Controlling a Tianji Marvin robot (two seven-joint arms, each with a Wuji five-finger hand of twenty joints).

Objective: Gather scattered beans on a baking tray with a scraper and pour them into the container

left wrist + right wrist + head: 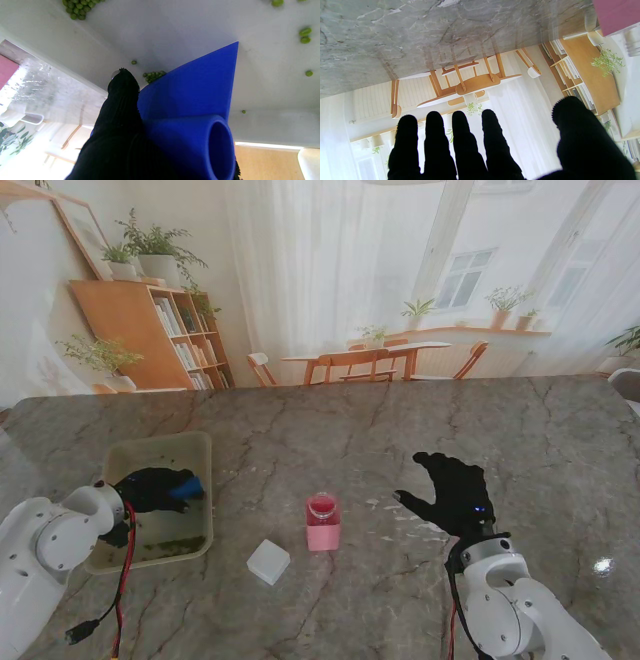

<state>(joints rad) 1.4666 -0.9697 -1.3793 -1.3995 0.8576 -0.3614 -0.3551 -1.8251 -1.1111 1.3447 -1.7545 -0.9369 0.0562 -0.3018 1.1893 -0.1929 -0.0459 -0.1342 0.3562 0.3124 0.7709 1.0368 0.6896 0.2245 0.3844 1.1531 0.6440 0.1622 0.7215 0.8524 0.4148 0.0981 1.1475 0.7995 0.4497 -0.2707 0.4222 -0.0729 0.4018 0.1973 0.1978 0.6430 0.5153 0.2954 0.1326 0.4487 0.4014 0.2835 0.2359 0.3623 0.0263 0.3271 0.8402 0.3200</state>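
Note:
A pale baking tray (pixel 196 448) lies on the left of the marble table. My left hand (pixel 150 488) reaches over its middle, shut on a blue scraper (pixel 186 486). In the left wrist view the scraper's blade (pixel 200 85) rests on the tray floor (pixel 175 27) with a small clump of green beans (pixel 153 75) at its edge. More beans (pixel 172 547) lie heaped along the tray's near side, and a pile (pixel 78 7) and several loose ones (pixel 305 32) show in the wrist view. The pink container (pixel 322 523) stands right of the tray. My right hand (pixel 454 491) hovers open above the table, right of the container.
A small white box (pixel 268 561) sits on the table nearer to me than the container. A red and black cable (pixel 122 580) hangs from my left arm beside the tray's near corner. A glare spot (pixel 603 565) shows at the table's right.

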